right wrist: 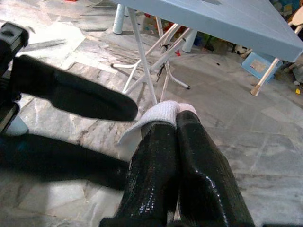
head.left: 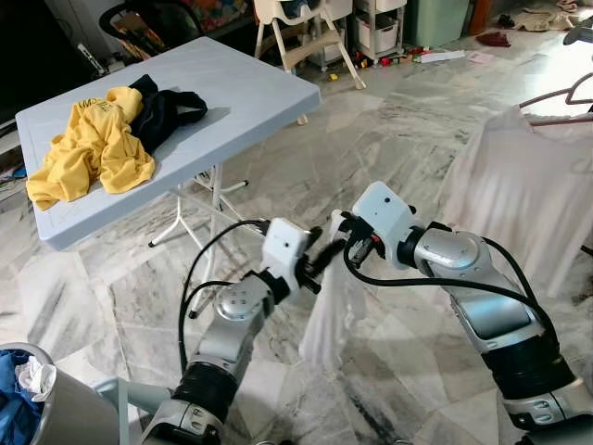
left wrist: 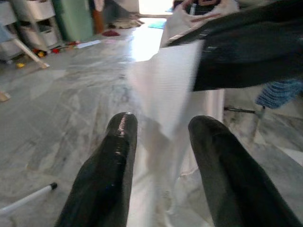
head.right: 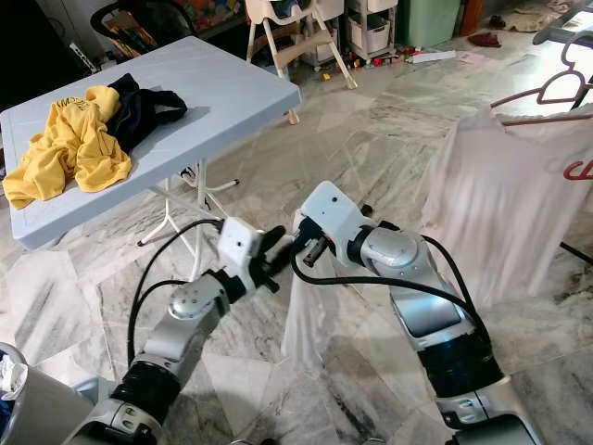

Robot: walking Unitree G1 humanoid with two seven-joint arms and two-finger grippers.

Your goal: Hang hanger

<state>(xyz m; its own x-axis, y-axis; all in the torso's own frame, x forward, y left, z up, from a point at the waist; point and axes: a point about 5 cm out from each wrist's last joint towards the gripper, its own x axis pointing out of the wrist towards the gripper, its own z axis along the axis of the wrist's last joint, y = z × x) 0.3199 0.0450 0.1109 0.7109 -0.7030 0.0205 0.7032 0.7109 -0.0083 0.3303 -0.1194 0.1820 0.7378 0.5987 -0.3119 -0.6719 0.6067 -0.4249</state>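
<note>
**Inspector A:** Start with the largest item.

**Inspector B:** Marble floor throughout. At ten o'clock in the head views stands a light blue folding tabletop, carrying a crumpled yellow shirt with a black garment touching it on its far side.

**Inspector A:** And at three o'clock?

**Inspector B:** A white shirt hangs there on a pink hanger. In the right eye view red lettering on the shirt shows at the frame edge. No hanger is seen in either claw.

**Inspector A:** The arms?

**Inspector B:** Both silver arms are raised at centre, meeting over the floor. Between them hangs a white cloth, draping straight down toward six o'clock, well apart from the hung shirt.

**Inspector A:** State of the right claw?

**Inspector B:** The right claw is clamped on the top edge of the white cloth; its wrist view shows the two fingers pressed together with fabric folded over the tips.

**Inspector A:** The left claw?

**Inspector B:** The left claw has its fingers spread, with the cloth between them and not pinched. It sits just beside the right claw, tips pointing toward it.

**Inspector A:** Smaller items?

**Inspector B:** A grey basket rim at eight o'clock, holding blue fabric.
</note>
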